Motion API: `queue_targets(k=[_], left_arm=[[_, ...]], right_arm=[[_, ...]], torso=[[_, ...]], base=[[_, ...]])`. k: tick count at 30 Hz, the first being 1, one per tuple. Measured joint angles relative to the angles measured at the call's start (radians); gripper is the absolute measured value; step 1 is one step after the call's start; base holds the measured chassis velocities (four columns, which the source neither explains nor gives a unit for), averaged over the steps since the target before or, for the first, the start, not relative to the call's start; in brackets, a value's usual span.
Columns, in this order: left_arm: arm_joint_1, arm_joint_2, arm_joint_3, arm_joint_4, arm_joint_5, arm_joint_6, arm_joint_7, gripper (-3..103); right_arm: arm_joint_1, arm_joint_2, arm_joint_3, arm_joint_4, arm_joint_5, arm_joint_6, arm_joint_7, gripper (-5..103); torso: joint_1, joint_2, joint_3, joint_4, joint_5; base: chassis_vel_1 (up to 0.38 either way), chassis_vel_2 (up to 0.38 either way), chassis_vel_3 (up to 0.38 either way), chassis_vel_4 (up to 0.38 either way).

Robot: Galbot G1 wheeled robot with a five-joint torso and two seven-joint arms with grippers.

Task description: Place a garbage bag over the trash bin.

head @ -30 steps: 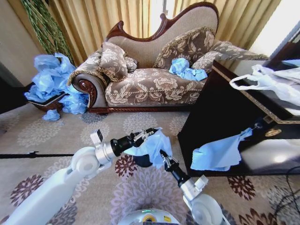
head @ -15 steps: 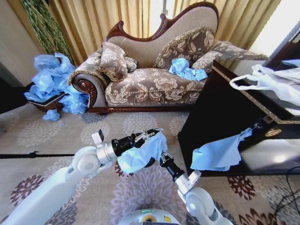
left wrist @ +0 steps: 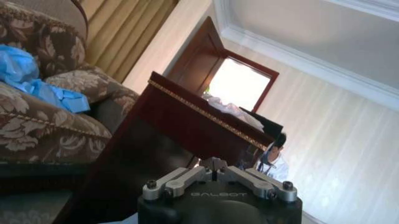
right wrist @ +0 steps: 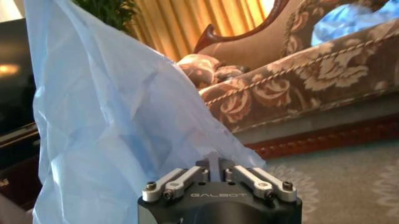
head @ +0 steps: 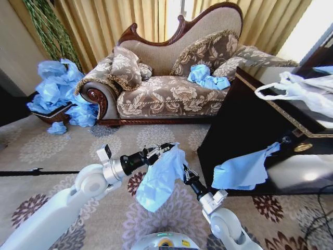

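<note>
Start with the big shapes: the sofa (head: 171,78) fills twelve o'clock in your head view, and the dark cabinet (head: 244,130) stands at three o'clock with a spare blue bag (head: 242,169) draped off its front. Down at six o'clock, over the patterned carpet (head: 62,151), both arms meet around the garbage bag (head: 158,177), which hangs in the air as one crumpled sheet.

The left gripper (head: 165,150) has its fingers pinched narrow on the bag's top edge. The right gripper (head: 186,174) sits just beside the film at four o'clock of it; its fingers look drawn close together, but you cannot tell whether they hold any plastic. The trash bin lies somewhere behind the hanging bag; you cannot make it out.

To do this step well, I judge that you need the mouth opened first: get a second edge firmly caught, draw the two grippers apart, and lower only once the opening is wider than the bin's rim.

Against half a second ago, the bag droops lower and longer, and the left arm has pulled slightly toward nine o'clock. One second ago a dark round shape showed beneath the film; it is now covered.
</note>
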Motion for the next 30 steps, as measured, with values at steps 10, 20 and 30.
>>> queue_targets(k=[10,20,30], left_arm=[[-0.009,-0.009,-0.017,0.041,-0.002,-0.012,0.003,0],[-0.036,-0.048,-0.042,0.137,-0.016,-0.029,0.035,0],[-0.035,-0.052,-0.039,0.152,-0.019,-0.034,0.05,0]], right_arm=[[0.002,0.01,0.043,0.006,-0.007,0.025,0.049,44],[0.014,0.041,0.06,-0.005,0.012,0.026,0.069,83],[0.054,0.048,0.057,-0.01,0.013,0.011,0.077,100]], torso=[[0.0,0.0,0.0,0.0001,0.0],[0.0,0.0,0.0,0.0,-0.0002],[0.0,0.0,0.0,0.0,0.0]], base=[[0.0,0.0,0.0,0.0],[0.0,0.0,0.0,0.0],[0.0,0.0,0.0,0.0]])
